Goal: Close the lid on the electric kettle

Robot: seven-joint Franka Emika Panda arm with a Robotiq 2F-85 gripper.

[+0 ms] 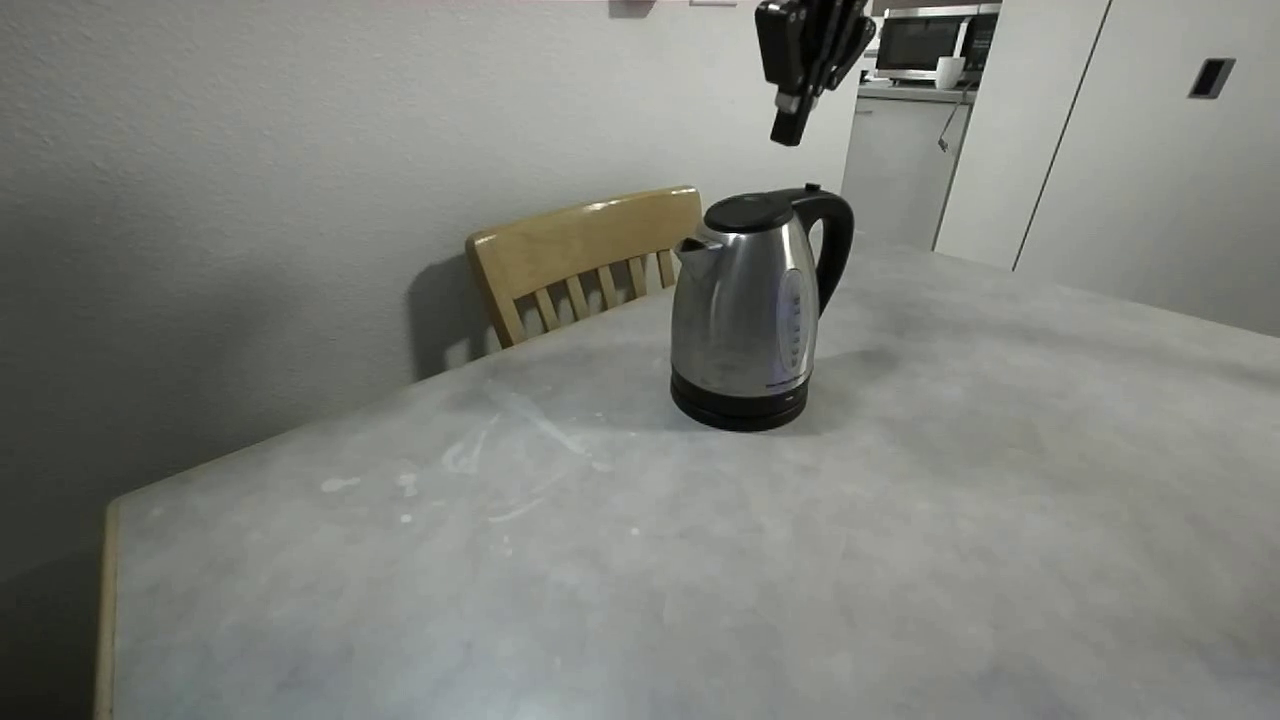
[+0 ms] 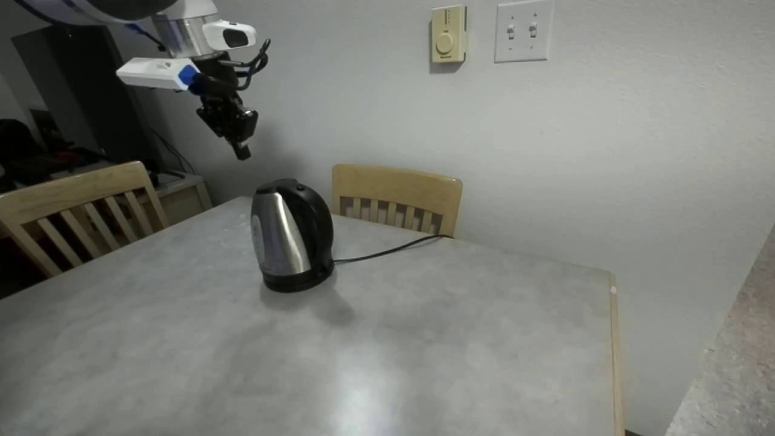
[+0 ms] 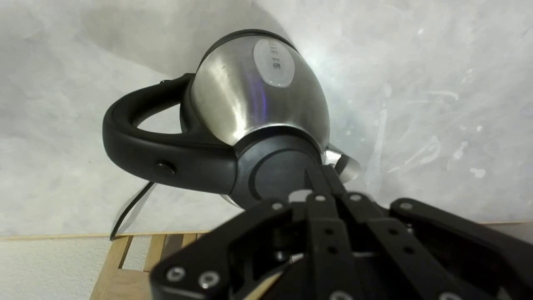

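Note:
The electric kettle is silver steel with a black base and handle. It stands upright on the grey table and also shows in an exterior view and in the wrist view. Its black round lid lies flat on top, level with the rim, and looks closed; it also shows in the wrist view. My gripper is above the kettle, apart from the lid, in both exterior views. In the wrist view its fingertips are together with nothing between them and cover part of the lid.
The grey table carries the kettle. A black cord runs from its base to the table edge. A wooden chair stands against the wall behind, and a further chair stands at the table's end.

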